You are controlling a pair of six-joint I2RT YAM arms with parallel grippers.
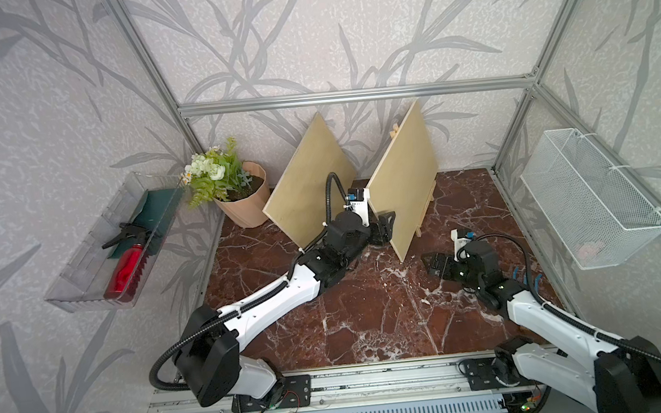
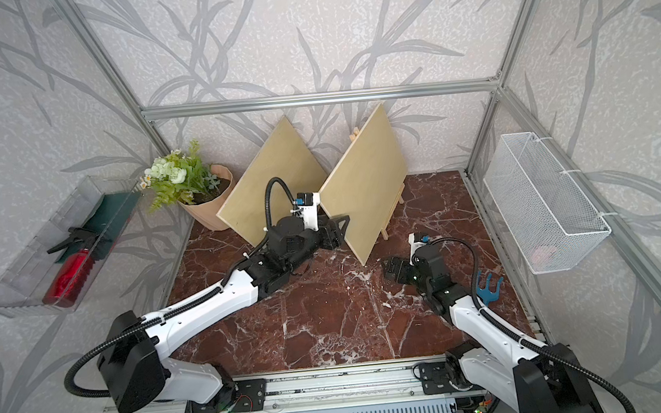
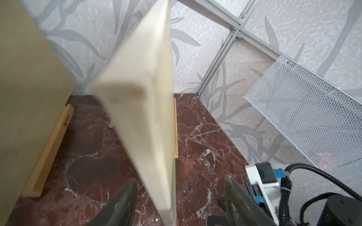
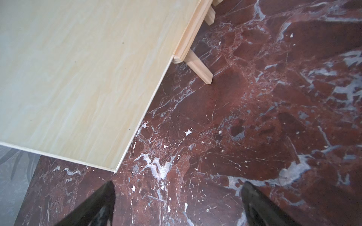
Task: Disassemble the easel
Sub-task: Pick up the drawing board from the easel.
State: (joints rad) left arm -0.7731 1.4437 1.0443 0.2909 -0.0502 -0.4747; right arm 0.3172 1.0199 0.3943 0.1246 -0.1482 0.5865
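The easel [image 1: 423, 215] stands near the back wall of the red marbled worktop [image 1: 371, 314], and only its thin wooden legs and its top tip show behind the pale board [image 1: 404, 180] that rests on it. This board is upright and a little tilted back, and its lower edge sits on the ledge of the easel, as the right wrist view shows near one leg [image 4: 199, 64]. The left claw [image 1: 384, 227] is at the near vertical edge of the board, on the side away from the easel's legs. In the left wrist view its two fingers [image 3: 125, 195] stand apart with the board's edge between them. A clear gap remains on one side, so it is not clamped on the board. The right claw [image 1: 431, 262] hangs low over the worktop in front of the easel, near the lower near corner of the board. Its fingers [image 4: 94, 205] are wide apart and nothing is between them. A second board [image 1: 311, 188] leans on the back wall just beside the easel, and past it stands a flower pot [image 1: 245, 207]. On the other side of the easel, well apart, a white wire basket [image 1: 589, 197] hangs on the side wall, and a blue tool [image 2: 489, 285] lies on the worktop beside the right arm.
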